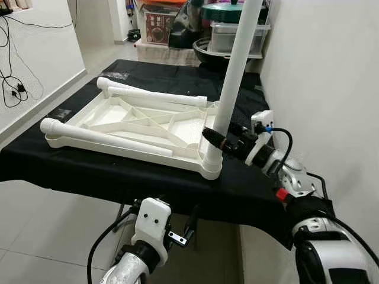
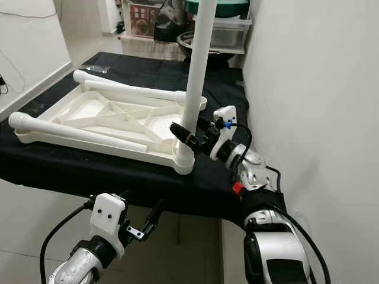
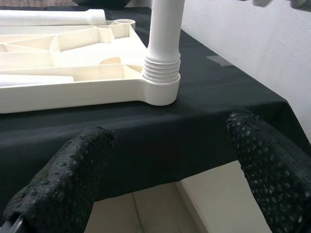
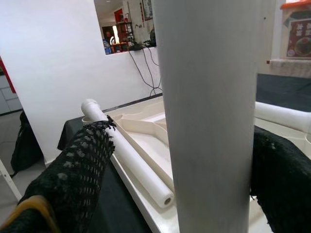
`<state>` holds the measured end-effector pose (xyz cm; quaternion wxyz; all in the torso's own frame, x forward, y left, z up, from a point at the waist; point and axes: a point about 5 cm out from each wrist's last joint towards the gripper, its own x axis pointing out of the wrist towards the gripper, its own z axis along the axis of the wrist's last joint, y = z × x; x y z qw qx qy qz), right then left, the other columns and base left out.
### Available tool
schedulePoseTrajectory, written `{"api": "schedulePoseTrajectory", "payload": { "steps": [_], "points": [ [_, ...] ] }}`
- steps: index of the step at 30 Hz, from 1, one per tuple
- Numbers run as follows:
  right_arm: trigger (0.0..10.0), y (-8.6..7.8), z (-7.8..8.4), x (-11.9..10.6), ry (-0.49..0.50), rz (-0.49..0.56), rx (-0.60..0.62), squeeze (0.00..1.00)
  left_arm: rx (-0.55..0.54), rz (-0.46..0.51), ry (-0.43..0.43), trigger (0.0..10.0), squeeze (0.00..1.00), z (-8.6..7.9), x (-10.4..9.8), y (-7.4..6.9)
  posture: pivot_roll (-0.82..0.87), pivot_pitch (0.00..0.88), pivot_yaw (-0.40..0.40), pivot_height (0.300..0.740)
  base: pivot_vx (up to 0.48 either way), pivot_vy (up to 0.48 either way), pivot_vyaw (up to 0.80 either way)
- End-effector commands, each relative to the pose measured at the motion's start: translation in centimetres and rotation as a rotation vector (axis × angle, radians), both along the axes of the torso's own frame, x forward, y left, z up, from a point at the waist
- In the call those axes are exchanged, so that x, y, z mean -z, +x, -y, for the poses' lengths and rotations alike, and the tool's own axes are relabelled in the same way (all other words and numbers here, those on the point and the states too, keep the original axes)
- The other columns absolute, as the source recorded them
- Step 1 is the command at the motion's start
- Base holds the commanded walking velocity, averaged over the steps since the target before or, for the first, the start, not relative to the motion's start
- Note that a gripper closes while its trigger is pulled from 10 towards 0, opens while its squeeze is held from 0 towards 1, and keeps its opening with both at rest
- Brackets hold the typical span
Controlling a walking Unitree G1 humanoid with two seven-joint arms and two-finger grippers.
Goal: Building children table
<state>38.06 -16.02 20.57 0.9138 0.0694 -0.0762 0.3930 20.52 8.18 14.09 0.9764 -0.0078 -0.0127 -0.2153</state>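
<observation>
An upside-down white plastic tabletop (image 1: 100, 115) lies on a black-covered table (image 1: 89, 171). One white leg (image 1: 234, 77) stands upright in the near right corner socket (image 1: 211, 167). My right gripper (image 1: 216, 137) is open around this leg low down, with a black finger on either side of it (image 4: 209, 121). Two loose legs lie on the tabletop, one along the near edge (image 1: 106, 137) and one along the far edge (image 1: 154, 94). My left gripper (image 1: 183, 228) hangs open and empty in front of the table's front edge, facing the socket (image 3: 160, 82).
A white wall runs close along the table's right side. Storage boxes (image 1: 237, 35) and a dark bowl (image 1: 207, 50) crowd the far end. Cables (image 1: 12, 89) hang on the left wall. Tiled floor lies to the left and in front.
</observation>
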Motion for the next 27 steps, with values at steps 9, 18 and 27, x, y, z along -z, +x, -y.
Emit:
{"api": "schedulePoseTrajectory", "payload": {
  "steps": [9,18,27],
  "points": [
    [10.0,0.6,-1.3,-0.2,-0.01,0.01,0.037,0.0,-0.006,-0.005,0.017,10.0,0.0,0.0,0.0,0.0,0.07,0.085,-0.074,0.74,0.0,0.0,0.0],
    [10.0,1.1,-2.5,-0.5,0.001,0.014,0.048,0.0,-0.008,-0.005,0.015,10.0,0.0,0.0,0.0,0.0,0.07,0.088,-0.078,0.74,0.0,0.0,0.0],
    [10.0,1.4,-3.1,-0.9,0.01,0.012,0.051,0.0,-0.008,-0.007,0.013,10.0,0.0,0.1,0.0,-0.1,0.07,0.089,-0.08,0.74,0.0,0.0,0.0]
  ]
}}
